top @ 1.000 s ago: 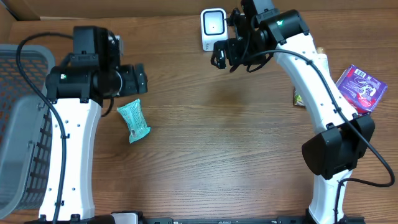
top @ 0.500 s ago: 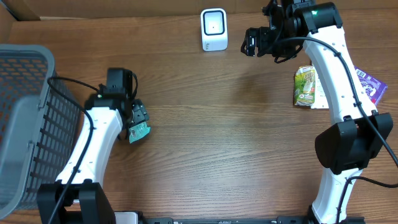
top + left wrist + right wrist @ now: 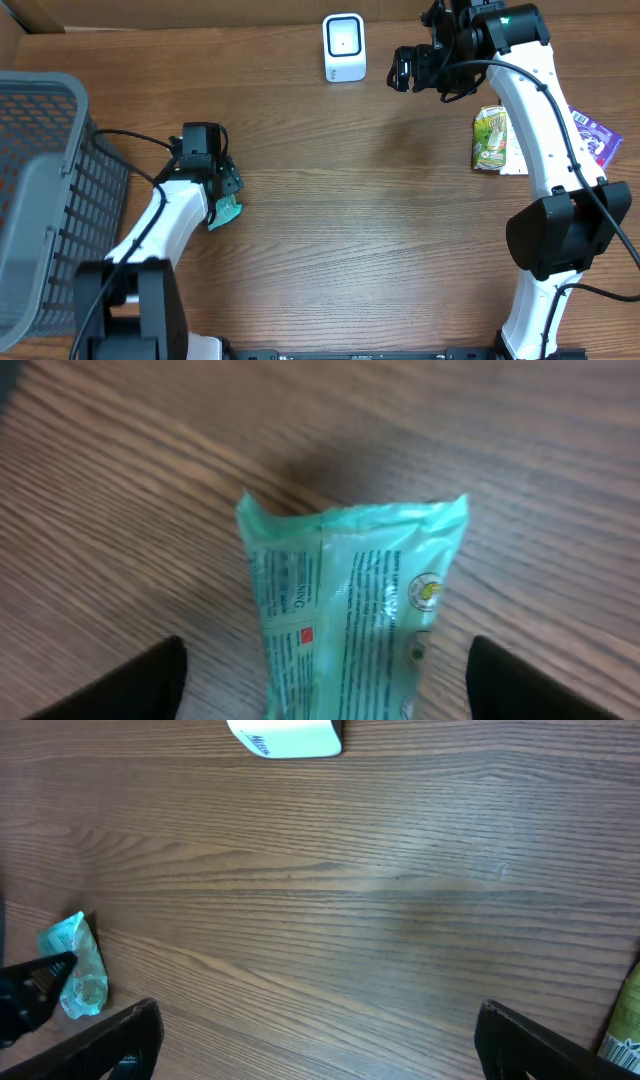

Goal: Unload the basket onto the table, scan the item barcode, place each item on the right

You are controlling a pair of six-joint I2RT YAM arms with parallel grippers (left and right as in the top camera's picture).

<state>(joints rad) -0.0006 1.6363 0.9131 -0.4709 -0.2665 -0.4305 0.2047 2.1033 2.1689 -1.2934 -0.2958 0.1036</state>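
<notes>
**Left claw** (image 3: pixel 325 660): released. One dark finger (image 3: pixel 140 685) sits in the lower left corner of the left wrist view and the other in the lower right. The jaws stand apart on either side of the teal packet, with a strip of bare wood showing between each finger and the wrapper.

**Teal packet** (image 3: pixel 350 610): the task's thing. It lies flat on the tabletop (image 3: pixel 340 230) with its crimped end toward the top of the wrist frame. The back seam and fine print face up, along with a small red square and a round yellow emblem. No barcode can be made out. In the overhead view it lies left of centre, and its lower end pokes out beneath the left claw.

**Right claw** (image 3: pixel 318 1010): released, with the jaws at full spread and nothing between them. It hovers over bare wood. In the overhead view it is at the upper right of centre.

**Scanner** (image 3: pixel 344 47): a white unit standing at top centre of the overhead frame, near the right claw and well apart from the teal packet.

**Green pouch** (image 3: pixel 490 138): lies on the right side of the overhead frame, beside the right arm.

**Purple packet** (image 3: pixel 592 135): at the right edge, partly hidden by the same arm.

**Grey basket** (image 3: pixel 40 150): mesh-walled, filling the left edge of the overhead frame, near the left arm.
</notes>
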